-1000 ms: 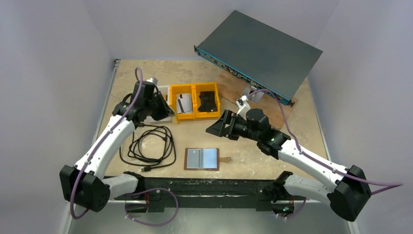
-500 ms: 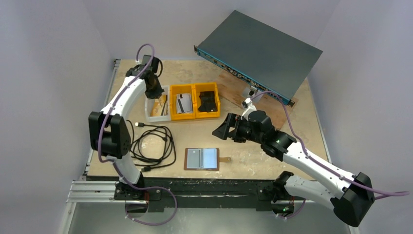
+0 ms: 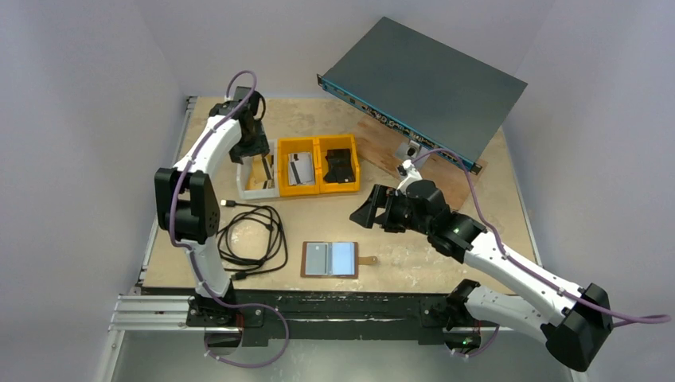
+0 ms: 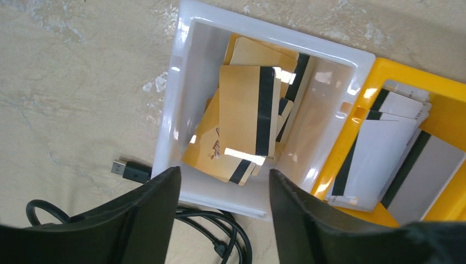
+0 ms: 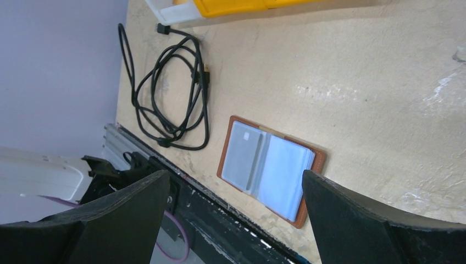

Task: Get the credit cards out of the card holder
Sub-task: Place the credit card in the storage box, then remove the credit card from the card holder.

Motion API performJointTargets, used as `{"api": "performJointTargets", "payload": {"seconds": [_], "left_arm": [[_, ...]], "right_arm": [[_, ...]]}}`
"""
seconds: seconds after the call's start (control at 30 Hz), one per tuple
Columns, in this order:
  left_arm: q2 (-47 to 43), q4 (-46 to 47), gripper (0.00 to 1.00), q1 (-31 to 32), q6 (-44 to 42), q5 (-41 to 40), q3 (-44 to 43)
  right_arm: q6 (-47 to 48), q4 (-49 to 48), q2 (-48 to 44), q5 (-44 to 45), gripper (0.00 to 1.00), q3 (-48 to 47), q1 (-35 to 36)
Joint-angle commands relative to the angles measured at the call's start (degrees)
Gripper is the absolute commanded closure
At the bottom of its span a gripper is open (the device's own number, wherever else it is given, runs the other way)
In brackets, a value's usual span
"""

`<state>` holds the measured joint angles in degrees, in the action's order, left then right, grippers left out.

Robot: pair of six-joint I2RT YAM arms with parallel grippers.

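Left fingers (image 4: 148,220) hang parted and empty over tan credit cards (image 4: 242,121) in the white bin (image 4: 189,82), while right fingers (image 5: 121,220) spread wide above the card holder (image 5: 269,168), which lies open by the surface's near edge and whose thin, stiff, slick cards probably want pinching at an exposed edge.

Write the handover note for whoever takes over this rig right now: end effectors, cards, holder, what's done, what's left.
Left end effector: open over the white bin, holding nothing.
Right end effector: open wide, empty, above the table.
Card holder: lies open and flat on the table, beside the black cable.
Done: gold cards lie in the white bin; white and grey cards lie in the yellow bin next to it.
Left: the holder's page nearer the cable seems to hold a grey card; the other page is hard to read. Check it and pull out whatever remains.
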<state>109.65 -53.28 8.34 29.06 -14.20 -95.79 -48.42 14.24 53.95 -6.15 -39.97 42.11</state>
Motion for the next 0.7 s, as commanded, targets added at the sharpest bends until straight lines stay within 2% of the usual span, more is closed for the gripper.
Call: {"api": "performJointTargets", "payload": {"seconds": [0.0, 0.2, 0.37, 0.67], "left_arm": [[-8.3, 0.0, 0.36, -0.3, -0.6, 3.5, 1.0], [-20.4, 2.0, 0.29, 0.0, 0.4, 14.6, 9.7], [-31.3, 6.1, 0.27, 2.9, 1.5, 23.2, 20.5], [-45.8, 10.5, 0.26, 6.1, 4.9, 29.9, 39.9]], "right_arm": [[1.5, 0.7, 1.4, 3.2, 0.08, -3.3, 0.2], [1.0, 0.9, 5.4, 4.8, 0.08, -4.3, 1.7], [-0.7, 1.3, 11.0, 10.9, 0.10, -6.9, 9.8], [-7.0, 3.5, 24.6, 19.8, 0.19, -12.9, 21.6]]}}
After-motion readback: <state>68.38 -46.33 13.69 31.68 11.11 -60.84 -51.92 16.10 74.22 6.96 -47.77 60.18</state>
